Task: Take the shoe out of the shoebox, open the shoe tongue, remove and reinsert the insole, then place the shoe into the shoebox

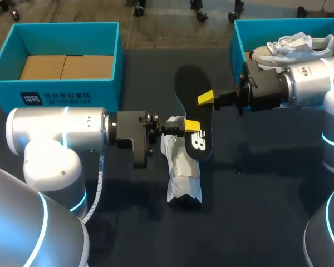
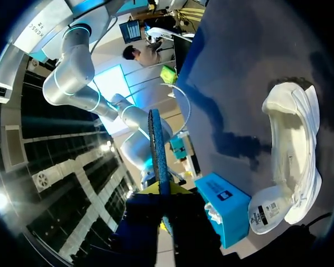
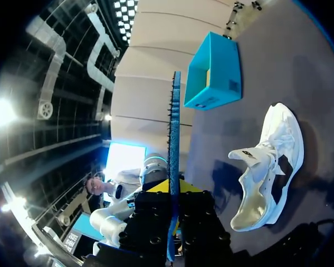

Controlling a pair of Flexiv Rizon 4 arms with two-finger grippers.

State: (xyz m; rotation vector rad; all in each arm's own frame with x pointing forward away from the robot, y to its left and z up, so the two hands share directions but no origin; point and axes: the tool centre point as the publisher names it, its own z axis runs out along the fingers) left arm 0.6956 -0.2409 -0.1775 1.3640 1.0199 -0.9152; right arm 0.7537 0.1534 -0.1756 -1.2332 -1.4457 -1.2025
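A black insole [image 1: 192, 111] is held above the table by both grippers. My left gripper [image 1: 192, 125] is shut on its heel end, and my right gripper [image 1: 205, 98] is shut on its right edge near the middle. Each wrist view shows the insole edge-on: insole [image 2: 157, 150] in the left gripper [image 2: 161, 192], insole [image 3: 174, 128] in the right gripper [image 3: 172, 186]. The white shoe [image 1: 182, 172] lies on the dark table just below the insole and is seen again as shoe [image 2: 292, 161] and shoe [image 3: 267, 167].
A teal shoebox [image 1: 236, 39] at the back right holds a second white shoe [image 1: 295, 47]. Another teal box [image 1: 55, 94] with cardboard inside stands at the back left. The dark table [image 1: 256, 194] spreads around the shoe.
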